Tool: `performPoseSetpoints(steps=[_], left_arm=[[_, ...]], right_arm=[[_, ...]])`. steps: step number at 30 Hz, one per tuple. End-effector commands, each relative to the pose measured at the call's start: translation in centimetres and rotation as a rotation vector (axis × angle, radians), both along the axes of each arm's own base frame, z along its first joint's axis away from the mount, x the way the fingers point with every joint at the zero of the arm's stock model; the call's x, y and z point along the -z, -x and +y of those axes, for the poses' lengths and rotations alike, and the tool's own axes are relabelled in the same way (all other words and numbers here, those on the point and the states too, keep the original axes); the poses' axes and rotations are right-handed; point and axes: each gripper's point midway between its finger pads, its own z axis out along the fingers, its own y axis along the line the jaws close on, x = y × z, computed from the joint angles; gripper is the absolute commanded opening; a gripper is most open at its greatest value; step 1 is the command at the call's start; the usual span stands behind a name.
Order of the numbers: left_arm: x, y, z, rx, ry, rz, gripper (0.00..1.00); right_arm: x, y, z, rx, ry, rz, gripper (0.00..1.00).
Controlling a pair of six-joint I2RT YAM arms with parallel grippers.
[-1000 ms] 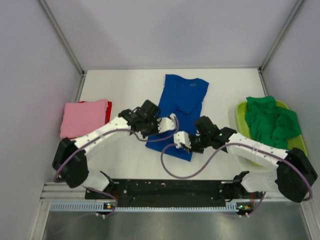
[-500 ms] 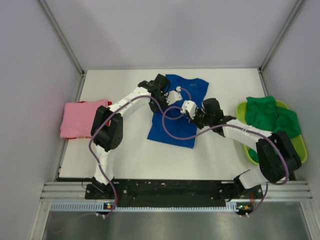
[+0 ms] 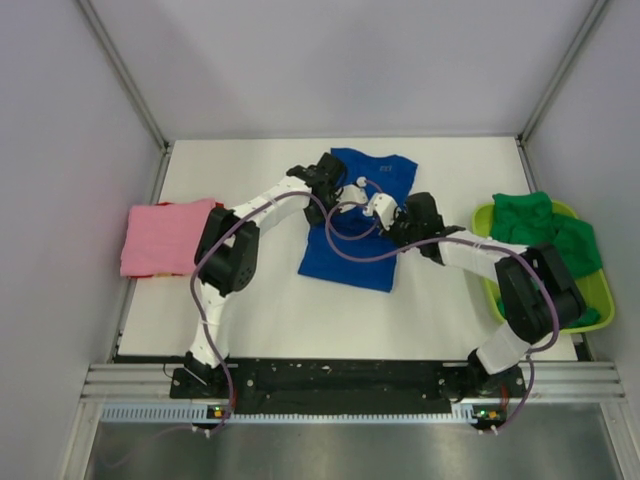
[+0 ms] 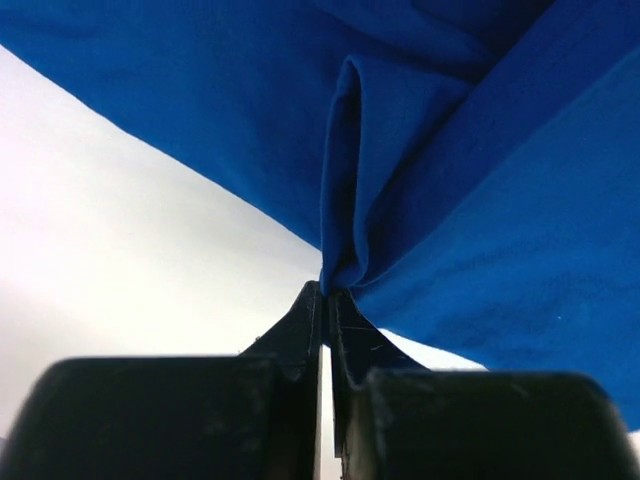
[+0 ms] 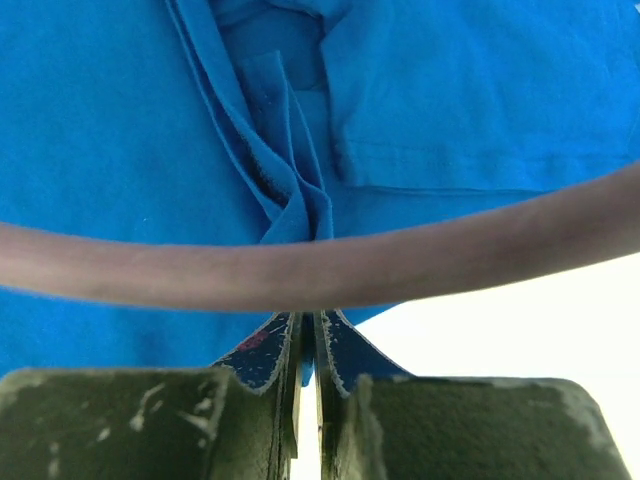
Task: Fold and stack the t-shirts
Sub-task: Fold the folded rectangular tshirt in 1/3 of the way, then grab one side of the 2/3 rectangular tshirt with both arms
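Note:
A royal-blue t-shirt lies on the white table, its lower part folded up over its upper part. My left gripper is shut on a pinch of its cloth over the shirt's upper middle. My right gripper is shut on a bunched fold of the same shirt just to the right. A folded pink t-shirt lies at the table's left edge. Green t-shirts are heaped in a lime-green basket at the right.
A purple cable crosses the right wrist view in front of the fingers. Both cables loop over the blue shirt in the top view. Grey walls close the table on the left, back and right.
Both grippers have carried the shirt's lower hem away from the near side toward the collar, folding the blue shirt over itself. In the last half second they moved only slightly.

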Motion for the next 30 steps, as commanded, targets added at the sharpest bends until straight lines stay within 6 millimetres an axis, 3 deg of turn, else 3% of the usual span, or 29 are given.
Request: performPoseSetpoints(steps=[1,5,8,9,12,14,16,18,20,21,22,25,30], left_arm=[[-1.2,-3.3,-0.8,-0.029,0.027,-0.128,0.08],[-2.5,-7.1,-1.2,-0.109,0.061,-0.287,0.34],[-4.2,-9.7,-0.6,-0.176,0.073,-0.364,0.41],[-5.9,-10.7,-0.5,-0.202,0.102,-0.391,0.44],[-8.6,-11.1,0.4,-0.228,0.153,-0.392,0.45],[-9.6,-9.3,0.4,-0.160,0.192,-0.353,0.43],[-10.0,-5.8,-0.4,0.007,0.244,-0.300,0.43],[-9.4,-1.2,-1.2,0.207,0.299,-0.225,0.44],[-8.2,3.1,-1.1,0.360,0.327,-0.161,0.47],[-7.3,5.0,-0.9,0.439,0.331,-0.143,0.54],[-5.9,6.8,-0.6,0.481,0.321,-0.108,0.59],[-3.0,10.7,0.2,0.577,0.284,-0.059,0.59],[-0.7,12.4,0.3,0.614,0.274,-0.050,0.59]], right_arm=[[-1.0,-3.6,-1.6,0.128,0.018,-0.073,0.09],[-1.2,-6.1,-4.0,0.253,0.037,-0.130,0.27],[-2.9,-7.5,-6.1,0.357,-0.014,-0.151,0.40],[-3.3,-7.5,-6.5,0.367,-0.021,-0.144,0.41],[-5.1,-5.9,-5.9,0.286,-0.019,-0.138,0.41],[-6.2,-3.5,-4.0,0.127,-0.040,-0.127,0.43],[-7.1,0.4,-1.5,-0.072,-0.019,-0.151,0.47],[-6.1,4.4,0.3,-0.275,0.022,-0.165,0.53],[-4.7,8.2,1.5,-0.453,0.050,-0.158,0.65],[-4.0,9.5,1.9,-0.503,0.055,-0.147,0.69],[-3.4,10.4,2.1,-0.537,0.068,-0.132,0.69],[-1.6,11.7,2.5,-0.608,0.133,-0.085,0.69],[1.3,12.2,2.1,-0.628,0.234,-0.003,0.66]])
